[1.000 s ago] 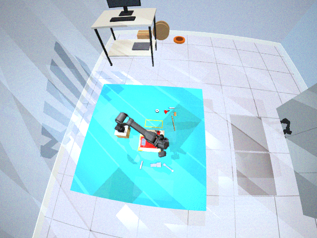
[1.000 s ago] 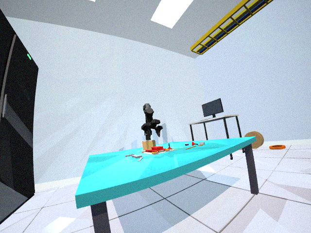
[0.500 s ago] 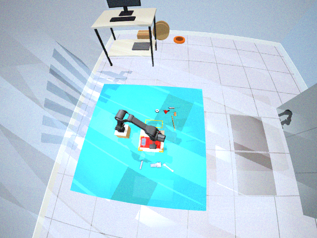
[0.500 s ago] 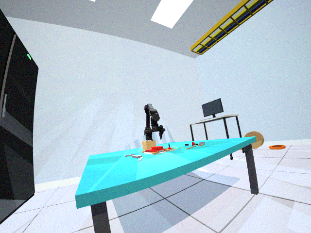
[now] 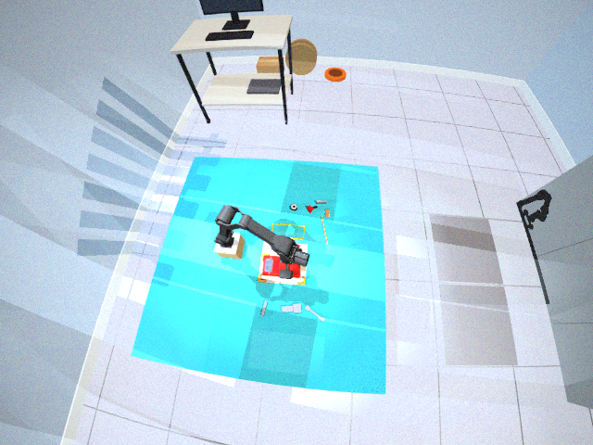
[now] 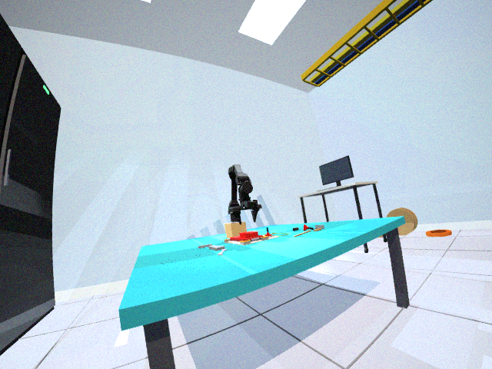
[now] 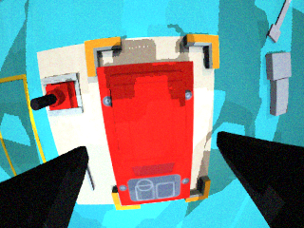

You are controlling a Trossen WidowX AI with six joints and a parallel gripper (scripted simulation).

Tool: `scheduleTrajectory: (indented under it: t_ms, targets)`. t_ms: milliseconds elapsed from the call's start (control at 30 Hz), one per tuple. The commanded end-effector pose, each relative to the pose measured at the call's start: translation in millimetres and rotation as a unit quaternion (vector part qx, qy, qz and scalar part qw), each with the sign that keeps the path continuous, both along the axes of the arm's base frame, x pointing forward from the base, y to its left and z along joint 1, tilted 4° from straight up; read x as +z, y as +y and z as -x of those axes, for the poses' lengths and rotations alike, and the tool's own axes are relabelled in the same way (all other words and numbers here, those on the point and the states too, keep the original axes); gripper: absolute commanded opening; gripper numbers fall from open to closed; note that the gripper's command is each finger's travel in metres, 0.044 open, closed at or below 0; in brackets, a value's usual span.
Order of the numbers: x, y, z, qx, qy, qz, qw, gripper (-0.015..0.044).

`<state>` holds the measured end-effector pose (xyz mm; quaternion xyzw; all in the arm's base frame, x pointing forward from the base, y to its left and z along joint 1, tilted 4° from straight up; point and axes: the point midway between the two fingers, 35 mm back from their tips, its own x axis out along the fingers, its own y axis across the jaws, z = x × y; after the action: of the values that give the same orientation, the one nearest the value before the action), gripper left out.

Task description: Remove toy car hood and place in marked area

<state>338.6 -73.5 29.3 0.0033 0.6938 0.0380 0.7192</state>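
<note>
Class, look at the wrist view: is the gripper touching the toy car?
No, the open gripper hangs above the toy car, its fingers apart.

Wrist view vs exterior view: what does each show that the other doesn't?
Only the wrist view: the red toy car from straight above on its white base plate with orange corner brackets, the grey window part at its lower end, and both dark fingers spread wide on either side with nothing between them.

Only the exterior view: the whole arm on its tan block, the gripper hanging above the car and apart from it, the monitor desk, and the table's legs.

Both: the car, the teal table, and the grey loose parts.
</note>
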Motion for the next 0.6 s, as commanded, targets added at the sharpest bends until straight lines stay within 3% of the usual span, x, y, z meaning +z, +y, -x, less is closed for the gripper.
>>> scheduleTrajectory:
  t_ms: [0, 567]
  targets:
    - [-4, 0, 1, -0.001, 0.003, 0.001, 1.000, 0.0440]
    - [-17, 0, 0, -0.001, 0.003, 0.001, 1.000, 0.0440]
